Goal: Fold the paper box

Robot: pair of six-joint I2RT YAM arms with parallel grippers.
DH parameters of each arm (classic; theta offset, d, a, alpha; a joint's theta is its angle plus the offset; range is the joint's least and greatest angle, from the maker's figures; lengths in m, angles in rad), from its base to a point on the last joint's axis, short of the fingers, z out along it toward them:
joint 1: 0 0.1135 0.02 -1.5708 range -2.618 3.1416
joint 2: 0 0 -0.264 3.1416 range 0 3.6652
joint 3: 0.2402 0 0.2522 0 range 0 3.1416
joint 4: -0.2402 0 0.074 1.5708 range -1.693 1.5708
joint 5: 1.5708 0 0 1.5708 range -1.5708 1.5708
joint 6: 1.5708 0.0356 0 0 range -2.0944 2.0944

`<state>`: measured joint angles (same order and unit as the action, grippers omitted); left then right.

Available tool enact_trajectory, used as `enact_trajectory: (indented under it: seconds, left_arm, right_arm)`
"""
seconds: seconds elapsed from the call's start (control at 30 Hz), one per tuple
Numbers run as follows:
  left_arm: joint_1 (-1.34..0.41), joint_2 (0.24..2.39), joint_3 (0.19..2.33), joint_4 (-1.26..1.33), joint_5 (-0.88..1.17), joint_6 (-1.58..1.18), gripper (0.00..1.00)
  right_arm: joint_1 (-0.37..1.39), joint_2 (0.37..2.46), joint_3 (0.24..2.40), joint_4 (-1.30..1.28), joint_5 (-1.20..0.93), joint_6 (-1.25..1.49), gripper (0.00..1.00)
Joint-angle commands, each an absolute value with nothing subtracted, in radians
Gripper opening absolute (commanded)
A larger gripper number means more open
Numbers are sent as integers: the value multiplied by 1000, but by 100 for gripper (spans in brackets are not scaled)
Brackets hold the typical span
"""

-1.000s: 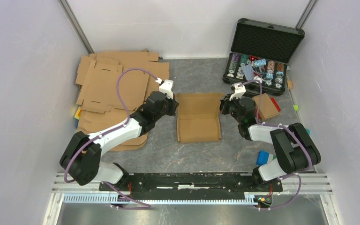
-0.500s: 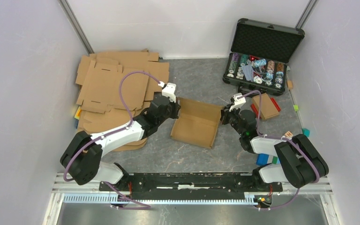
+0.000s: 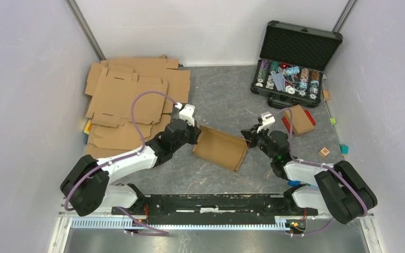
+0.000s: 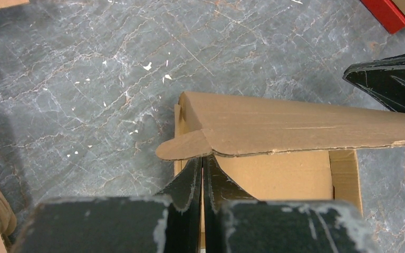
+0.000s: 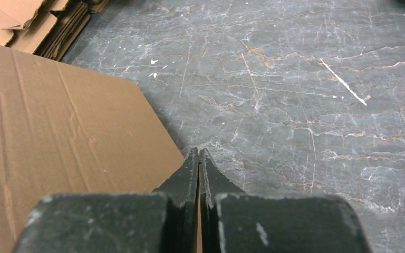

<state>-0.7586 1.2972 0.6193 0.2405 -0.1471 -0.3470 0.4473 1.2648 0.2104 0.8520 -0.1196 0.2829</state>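
The paper box (image 3: 219, 149) is a shallow brown cardboard tray, turned askew at the table's middle between the two arms. My left gripper (image 3: 196, 136) is shut on the box's left wall. In the left wrist view the closed tips (image 4: 203, 159) meet just under a folded flap (image 4: 295, 126), with a sliver of cardboard between them. My right gripper (image 3: 247, 138) is shut on the box's right edge. The right wrist view shows its tips (image 5: 199, 153) pinching a thin strip of cardboard, with a broad panel (image 5: 58, 142) of the box spreading to the left.
A stack of flat cardboard blanks (image 3: 132, 100) lies at the back left. An open black case of poker chips (image 3: 295, 58) stands back right. Near the right arm are a small brown box on a red piece (image 3: 299, 119), a wooden cube (image 3: 325, 152) and a blue block (image 3: 295, 183).
Both grippers have come toward the near edge with the box held between them. The box has turned clockwise and now sits askew.
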Motion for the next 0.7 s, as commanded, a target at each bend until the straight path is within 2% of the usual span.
enact_trajectory:
  seconds: [0.0,0.1,0.3,0.67]
  left_arm:
    - [-770,1265,584,217,-128,-374,2]
    - [-770,1256,593,210,-132,-368,2]
    - [-770,1240,611,193,-149,-352,2]
    - [-770,1246,641,170,-129,-339,3]
  right_arm:
    - [460,1207,188,797,-83,283,0]
    - [460,1172,234,649,13,295,7]
    - [457,1118,322,367,209,330,8]
    - [457,1087,375,150,100,351,1]
